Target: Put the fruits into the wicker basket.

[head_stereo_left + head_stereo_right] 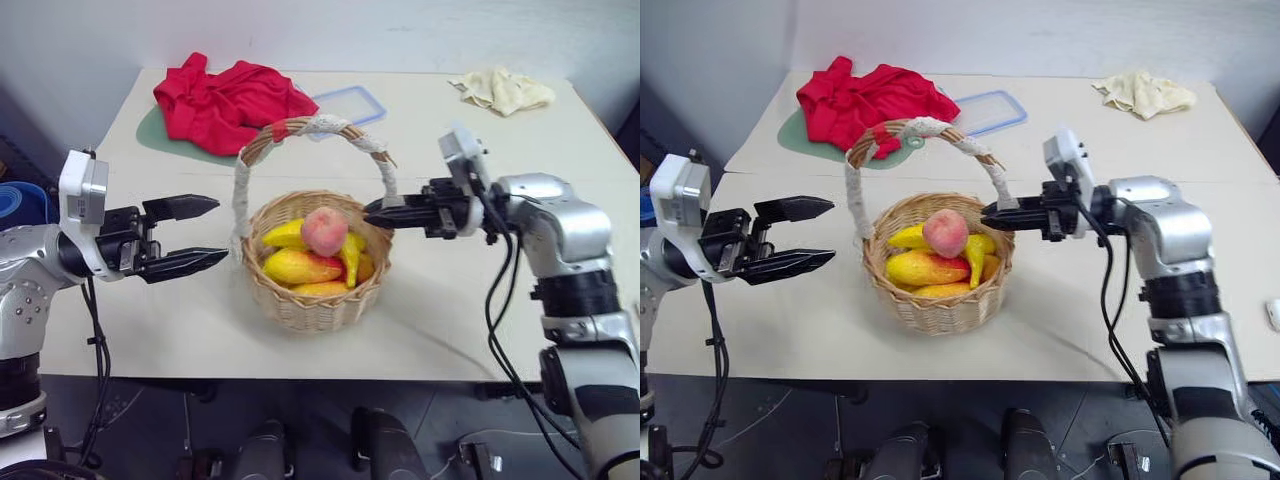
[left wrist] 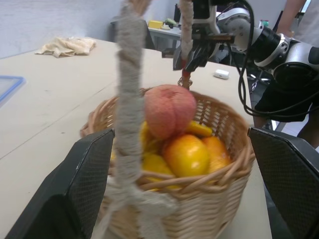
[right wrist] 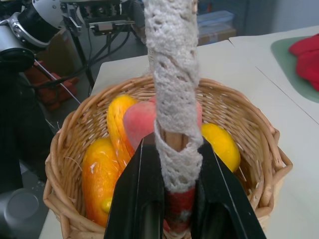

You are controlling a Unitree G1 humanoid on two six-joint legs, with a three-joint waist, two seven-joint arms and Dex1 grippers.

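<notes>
The round tan woven wicker basket (image 1: 315, 290) hangs from the right gripper just above the pale beige table (image 1: 500, 300), and everything else is placed from it. Inside the basket lie the fruits: a round pink-orange peach (image 1: 325, 231) sits on top of the pile, a curved yellow banana (image 1: 351, 262) lies just beside and under it toward the robot's right, and a red-yellow mango-like fruit (image 1: 300, 267) and smaller yellow fruits rest lower against the woven wall. The basket's tall arched handle (image 1: 318, 128), wrapped in white cloth with a red tape band near its top, rises over the fruits. The right gripper (image 3: 179, 199) is clamped on the handle's right-hand foot, its two black fingers (image 3: 137, 199) pressed against both sides of the cloth-wrapped stem just above the basket rim. The left gripper (image 1: 200, 235) hovers just beside the basket on the robot's left, level with the rim, its fingers spread apart and touching nothing. Beyond the basket lies a crumpled red cloth (image 1: 225, 105), beside it a clear blue-rimmed lid (image 1: 350, 103), and far to the right behind the basket a crumpled cream rag (image 1: 503, 90).
</notes>
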